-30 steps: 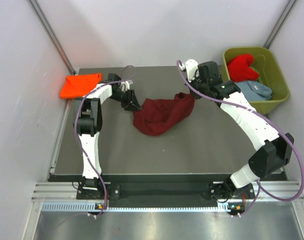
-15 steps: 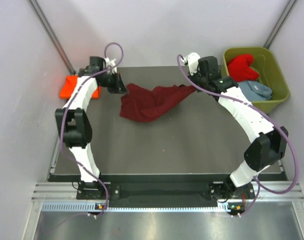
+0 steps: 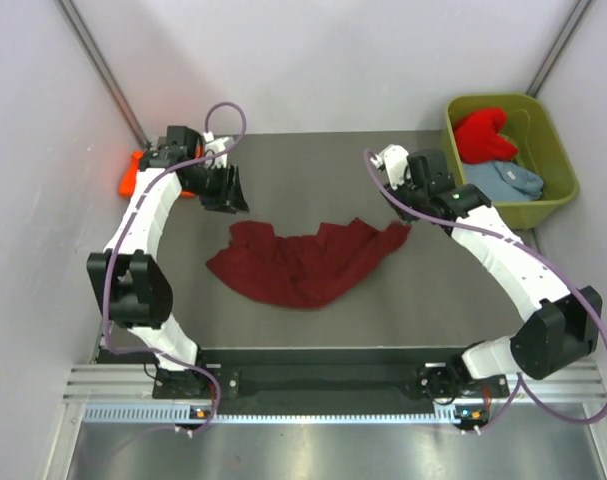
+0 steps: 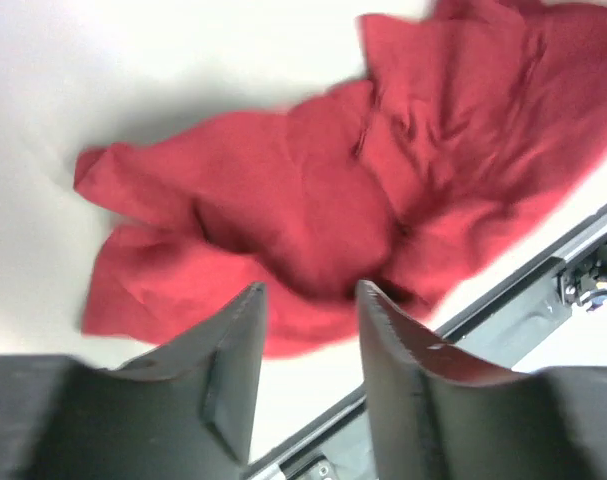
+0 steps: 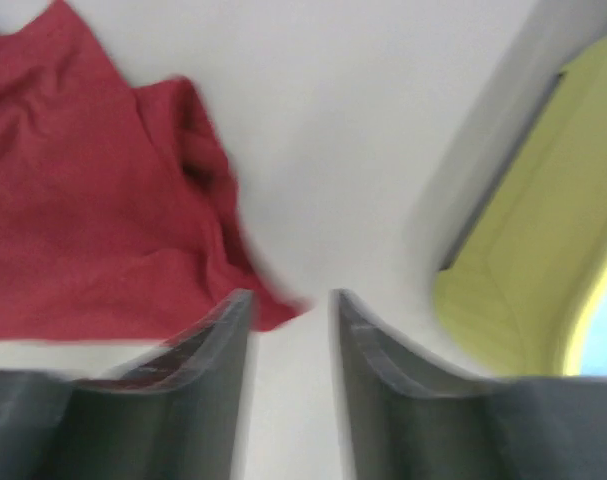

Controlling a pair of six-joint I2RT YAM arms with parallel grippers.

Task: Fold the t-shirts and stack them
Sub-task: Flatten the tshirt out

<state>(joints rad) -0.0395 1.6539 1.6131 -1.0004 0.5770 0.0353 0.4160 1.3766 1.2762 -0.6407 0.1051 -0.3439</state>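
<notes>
Maroon t-shirt, top view: the maroon t-shirt (image 3: 303, 265) lies crumpled in the middle of the tabletop (image 3: 383, 320). It is stretched left to right, and its right tip points toward the upper right.
Left pincer, top view: the left pincer (image 3: 227, 190) hangs in the upper left, well apart from the cloth and holding nothing.
Right pincer, top view: the right pincer (image 3: 401, 200) sits just above the shirt's right tip. This view does not show whether they touch.
Other shirts, top view: the orange t-shirt (image 3: 131, 176) is at the far left edge, partly hidden by the left arm. The red t-shirt (image 3: 480, 130) and grey-blue t-shirt (image 3: 511, 182) lie in the green tub (image 3: 453, 106) at the upper right.
Left wrist view: the left pincer (image 4: 308, 290) is spread and empty. The maroon t-shirt (image 4: 313, 190) fills the upper frame in uneven folds, with the front rail (image 4: 543, 290) close beyond it.
Right wrist view: the right pincer (image 5: 288, 295) is spread. The maroon t-shirt (image 5: 73, 200) is at the left, its corner ending just at the gap and apparently not clamped. The green tub (image 5: 503, 290) is at the right.
Risk, wrinkles: the cloth is not flat, so folding it now would likely lock in creases and give a lopsided stack.
Risk, grasp: pinching a bunched ridge could catch two layers and roll the shirt instead of spreading it.
Risk, left arm: sweeping back past the orange shirt could drag it off the edge.
</notes>
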